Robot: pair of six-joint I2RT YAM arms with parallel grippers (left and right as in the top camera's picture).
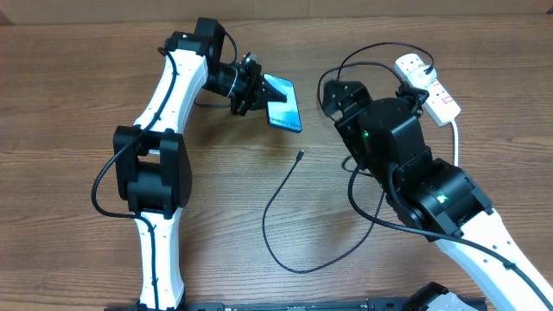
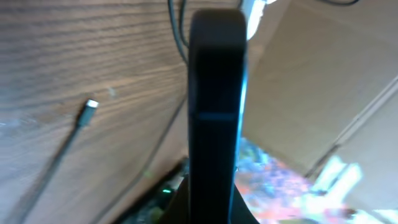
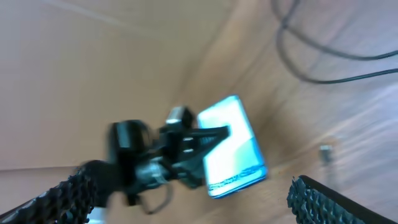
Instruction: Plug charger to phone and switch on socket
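From overhead I see my left hand (image 1: pixel 252 89) clenched on the phone (image 1: pixel 283 102). It grips one long side and holds the phone tilted above the desk (image 1: pixel 69 86), with the bright blue screen facing up and outward. My left wrist camera looks along the phone's dark edge, which fills the middle of that view. The charger (image 1: pixel 265 226) lies loose on the desk as a thin black line. Its connector tip (image 1: pixel 299 155) rests on the wood just below the phone, near it but not touching, and nothing is holding it. From the tip the cable curves down toward me, loops round and runs back under my right arm. My right hand (image 1: pixel 333 97) hangs between the phone and the socket (image 1: pixel 432 89). It is released: the right wrist view shows its textured fingers (image 3: pixel 326 198) spread wide with nothing between them, and the lit phone straight ahead. The socket sits at the far right of the desk, a black cable looping close to its upper end. I cannot tell whether a plug is seated there, nor how its switches stand.
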